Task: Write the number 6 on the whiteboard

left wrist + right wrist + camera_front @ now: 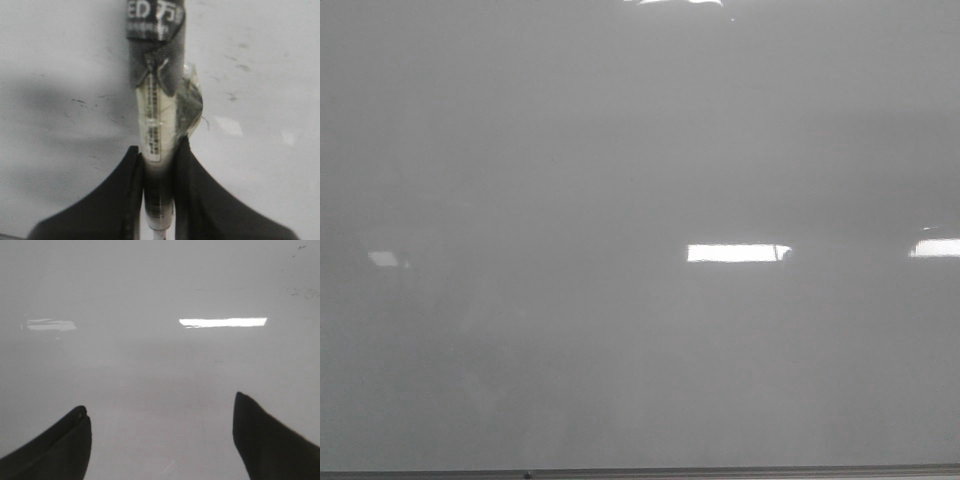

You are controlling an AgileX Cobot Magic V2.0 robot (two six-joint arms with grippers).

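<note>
whiteboard (620, 180): fills front view, glossy grey, glare patches, grey frame edge along bottom, no 6 visible | marker (159, 120): taped, printed label, upright between left gripper (160, 155) fingers, clamped, over board | right gripper (162, 415): spread wide, holding nothing, over bare board

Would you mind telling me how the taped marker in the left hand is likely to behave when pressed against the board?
The tape-wrapped marker looks rigid, so probably won't bend. The left hand clamps it narrowly, so it may pivot. The glossy grey-white whiteboard seems slick, so the tip would likely glide.
</note>
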